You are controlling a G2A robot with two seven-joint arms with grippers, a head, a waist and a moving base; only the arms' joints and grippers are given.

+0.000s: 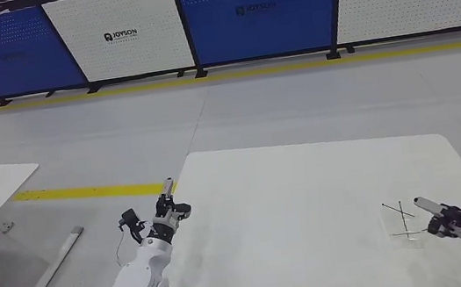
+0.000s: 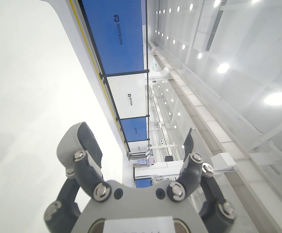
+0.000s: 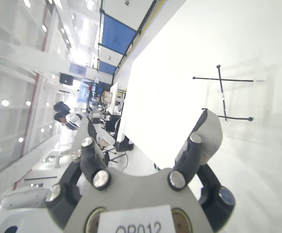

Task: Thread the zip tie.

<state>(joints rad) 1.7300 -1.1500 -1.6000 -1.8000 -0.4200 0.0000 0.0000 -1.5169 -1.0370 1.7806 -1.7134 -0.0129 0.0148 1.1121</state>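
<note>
Just ahead of the right fingers (image 3: 209,125), held apart, three zip ties (image 3: 220,79) lay crossed on the table (image 3: 167,66); the left fingers (image 2: 88,141), likewise apart, stood well away.

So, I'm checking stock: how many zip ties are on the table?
3, all by the right gripper: a first tie, a second tie crossing it, a third tie meeting the second near its end. None seems hidden.

A white rectangular tabletop (image 1: 311,212) stands on grey floor (image 1: 295,99), a yellow painted stripe (image 1: 87,192) at its left. Blue and white pegboard panels (image 1: 260,6) line the far side.
</note>
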